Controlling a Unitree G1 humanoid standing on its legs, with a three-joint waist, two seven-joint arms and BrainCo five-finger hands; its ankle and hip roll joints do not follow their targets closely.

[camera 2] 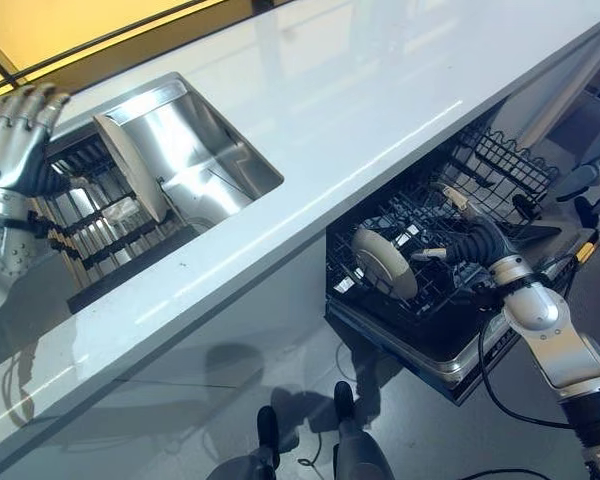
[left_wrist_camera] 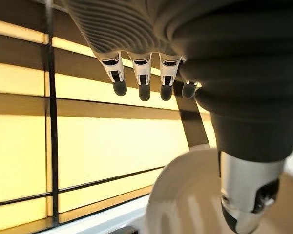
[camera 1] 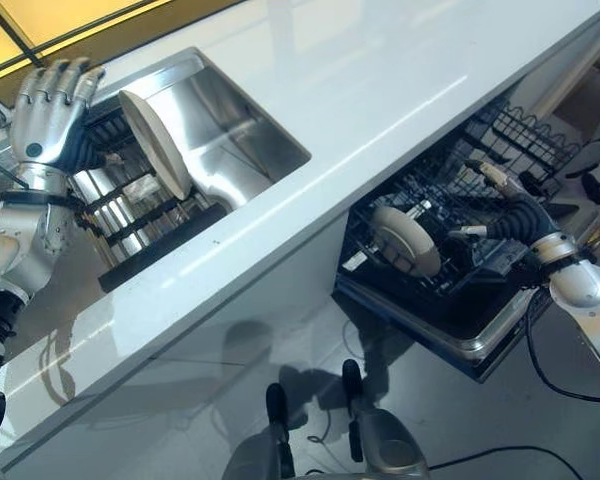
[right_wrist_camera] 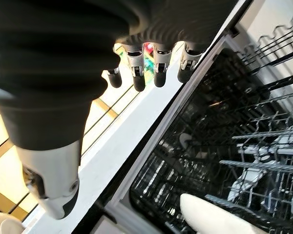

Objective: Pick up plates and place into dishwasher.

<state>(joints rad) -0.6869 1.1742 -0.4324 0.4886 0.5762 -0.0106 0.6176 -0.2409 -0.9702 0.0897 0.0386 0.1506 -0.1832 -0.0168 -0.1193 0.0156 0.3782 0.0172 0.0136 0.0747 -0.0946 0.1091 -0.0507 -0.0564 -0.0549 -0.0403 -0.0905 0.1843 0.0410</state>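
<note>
A white plate (camera 1: pixel 155 140) stands on edge in the black drying rack (camera 1: pixel 145 220) at the sink's left end. My left hand (camera 1: pixel 45 110) is raised just left of it, fingers straight, touching nothing; its wrist view shows the plate's rim (left_wrist_camera: pixel 185 195) below the thumb. A second white plate (camera 1: pixel 405 240) stands upright in the pulled-out dishwasher rack (camera 1: pixel 450 300). Just right of that plate, my right hand (camera 1: pixel 500 200) hovers over the rack, open and empty, apart from the plate. The same plate's edge (right_wrist_camera: pixel 210 214) appears past its fingers.
The steel sink basin (camera 1: pixel 235 130) lies beside the drying rack, set into a long white counter (camera 1: pixel 380 80). The dishwasher's wire rack sticks out below the counter's front edge, with more black wire basket (camera 1: pixel 525 135) behind the right hand. Grey floor (camera 1: pixel 230 380) lies below.
</note>
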